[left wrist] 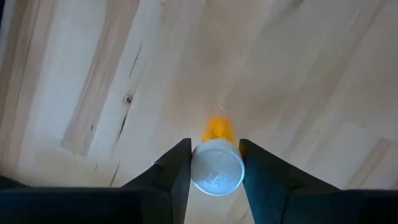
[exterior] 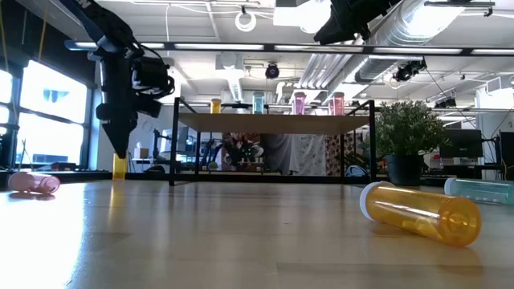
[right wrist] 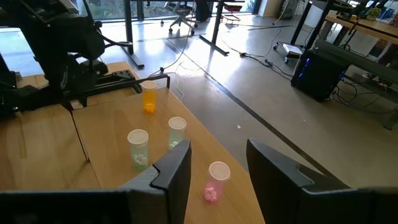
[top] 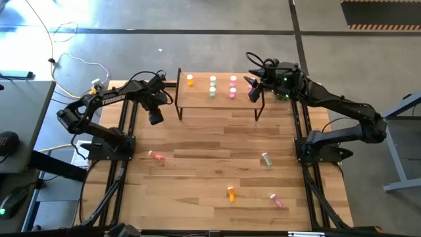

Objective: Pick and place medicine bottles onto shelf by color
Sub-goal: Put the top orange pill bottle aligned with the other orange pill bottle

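My left gripper (top: pixel 155 118) hangs left of the shelf (top: pixel 217 99), pointing down, shut on an orange bottle (exterior: pixel 119 167). My right gripper (top: pixel 252 92) hovers open above the shelf's right end, touching nothing. A pink bottle (right wrist: pixel 216 180) stands upright on the board below its fingers. On the shelf stand an orange bottle (top: pixel 190 80), two green ones (top: pixel 212 86) and pink ones (top: pixel 233 86), all upright on their bases. On the table lie a pink bottle (top: pixel 155 155), a green one (top: pixel 266 159), an orange one (top: pixel 231 193) and another pink one (top: pixel 276 200), each on its side. My left gripper pinches the orange bottle by its white cap (left wrist: pixel 216 169), one finger (left wrist: pixel 177 171) on each side. The fingers come from above, pointing down. The bottle hangs upright below them, its orange body (left wrist: pixel 219 129) toward the table. In the low view its bottom looks just clear of the tabletop.
The shelf stands on thin black legs (exterior: pixel 173 144) at the table's far edge. Bare wood (top: pixel 210 138) lies between the shelf and the scattered bottles. In the low view the lying orange bottle (exterior: pixel 422 213) is close to the near edge. A potted plant (exterior: pixel 405 140) stands on the table.
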Controlling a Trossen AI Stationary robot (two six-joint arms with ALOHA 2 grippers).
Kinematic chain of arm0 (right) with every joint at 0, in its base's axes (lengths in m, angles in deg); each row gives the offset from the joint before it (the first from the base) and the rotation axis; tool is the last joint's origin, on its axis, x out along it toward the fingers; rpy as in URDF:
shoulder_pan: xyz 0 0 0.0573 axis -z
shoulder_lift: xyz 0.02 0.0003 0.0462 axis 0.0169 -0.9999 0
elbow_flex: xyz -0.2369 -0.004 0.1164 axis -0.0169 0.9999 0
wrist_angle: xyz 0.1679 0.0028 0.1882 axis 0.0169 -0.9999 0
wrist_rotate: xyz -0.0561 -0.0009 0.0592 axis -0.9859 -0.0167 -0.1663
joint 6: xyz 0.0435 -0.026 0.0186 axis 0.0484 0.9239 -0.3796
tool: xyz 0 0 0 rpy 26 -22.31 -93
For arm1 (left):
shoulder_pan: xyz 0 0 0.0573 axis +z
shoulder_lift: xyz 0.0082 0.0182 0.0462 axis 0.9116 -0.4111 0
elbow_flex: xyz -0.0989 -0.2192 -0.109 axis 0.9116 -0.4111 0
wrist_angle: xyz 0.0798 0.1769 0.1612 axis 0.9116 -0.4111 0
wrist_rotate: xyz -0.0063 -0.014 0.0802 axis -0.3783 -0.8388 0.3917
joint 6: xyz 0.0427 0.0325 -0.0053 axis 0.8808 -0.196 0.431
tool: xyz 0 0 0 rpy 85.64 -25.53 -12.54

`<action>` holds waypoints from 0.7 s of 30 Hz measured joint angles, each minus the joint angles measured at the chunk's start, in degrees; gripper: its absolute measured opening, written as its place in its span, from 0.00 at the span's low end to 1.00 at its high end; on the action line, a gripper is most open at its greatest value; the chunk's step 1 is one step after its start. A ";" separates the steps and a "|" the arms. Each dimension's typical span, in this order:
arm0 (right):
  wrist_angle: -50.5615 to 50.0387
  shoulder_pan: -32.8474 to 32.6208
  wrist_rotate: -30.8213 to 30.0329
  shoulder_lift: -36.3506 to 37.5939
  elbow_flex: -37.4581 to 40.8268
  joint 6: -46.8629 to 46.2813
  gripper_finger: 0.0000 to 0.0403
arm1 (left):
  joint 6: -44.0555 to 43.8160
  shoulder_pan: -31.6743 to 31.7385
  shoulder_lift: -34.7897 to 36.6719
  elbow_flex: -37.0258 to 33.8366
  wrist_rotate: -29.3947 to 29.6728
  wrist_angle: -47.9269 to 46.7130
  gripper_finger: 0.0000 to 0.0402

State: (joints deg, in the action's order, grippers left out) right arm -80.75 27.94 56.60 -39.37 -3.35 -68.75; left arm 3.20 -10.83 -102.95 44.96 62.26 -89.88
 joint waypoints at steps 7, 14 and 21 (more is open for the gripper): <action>0.00 -0.01 0.00 -0.02 0.00 -0.81 0.36 | -4.80 -0.28 3.08 6.83 0.46 -12.49 0.28; -0.02 0.01 0.00 -0.02 0.00 -2.30 0.36 | -10.37 -2.02 4.38 22.27 2.07 -24.02 0.29; -0.04 0.01 -0.02 -0.02 0.00 -2.21 0.36 | -14.75 -6.17 4.35 37.26 4.01 -26.20 0.29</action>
State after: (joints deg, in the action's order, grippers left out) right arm -80.79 27.95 56.58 -39.39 -3.35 -70.96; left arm -11.55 -17.00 -98.60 82.22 66.27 -116.07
